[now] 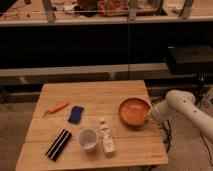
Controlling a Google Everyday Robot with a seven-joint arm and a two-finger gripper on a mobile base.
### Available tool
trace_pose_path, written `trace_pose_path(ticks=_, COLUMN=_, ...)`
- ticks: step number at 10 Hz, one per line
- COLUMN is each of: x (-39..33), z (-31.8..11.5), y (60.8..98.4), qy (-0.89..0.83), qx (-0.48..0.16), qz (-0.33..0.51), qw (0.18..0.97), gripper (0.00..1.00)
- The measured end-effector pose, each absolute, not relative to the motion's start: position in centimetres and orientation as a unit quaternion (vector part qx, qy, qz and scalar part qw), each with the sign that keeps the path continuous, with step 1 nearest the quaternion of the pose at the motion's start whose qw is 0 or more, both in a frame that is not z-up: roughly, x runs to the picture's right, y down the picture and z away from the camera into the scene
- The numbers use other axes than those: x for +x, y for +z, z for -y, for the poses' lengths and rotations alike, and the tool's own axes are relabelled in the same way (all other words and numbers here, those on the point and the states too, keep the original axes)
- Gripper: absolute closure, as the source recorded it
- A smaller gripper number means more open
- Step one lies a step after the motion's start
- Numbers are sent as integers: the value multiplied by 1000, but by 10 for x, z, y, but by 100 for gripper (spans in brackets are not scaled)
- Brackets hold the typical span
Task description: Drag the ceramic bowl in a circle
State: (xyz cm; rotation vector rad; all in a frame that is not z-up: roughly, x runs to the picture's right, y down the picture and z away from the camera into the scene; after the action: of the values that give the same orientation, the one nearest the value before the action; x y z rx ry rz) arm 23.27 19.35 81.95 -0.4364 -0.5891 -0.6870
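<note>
The ceramic bowl [134, 111] is wide, shallow and orange-terracotta with a darker rim. It sits near the right edge of the wooden table [95, 95]. My gripper [150, 114] is at the bowl's right rim, at the end of the white arm [181, 102] that reaches in from the right. The gripper's tip is hidden behind the rim and the wrist.
A translucent whitish cup [88, 139] and a small bottle [106, 139] stand in front and to the left of the bowl. A blue flat object [76, 114], an orange pen-like object [58, 106] and a black striped object [58, 144] lie on the left half. Dark shelving stands behind the table.
</note>
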Motion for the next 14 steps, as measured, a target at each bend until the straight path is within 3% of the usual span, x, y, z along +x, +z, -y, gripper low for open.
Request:
trace_pose_path(ticks=5, x=144, z=-204, y=823, qy=-423, qx=-192, qz=326, qw=823, gripper=100)
trace_pose_path(ticks=9, x=101, z=-152, y=849, qy=-452, qx=-140, qz=349, qw=809, gripper=100)
trace_pose_path(ticks=14, x=107, z=-85, y=911, qy=-429, qx=-135, qz=341, qw=825, gripper=100)
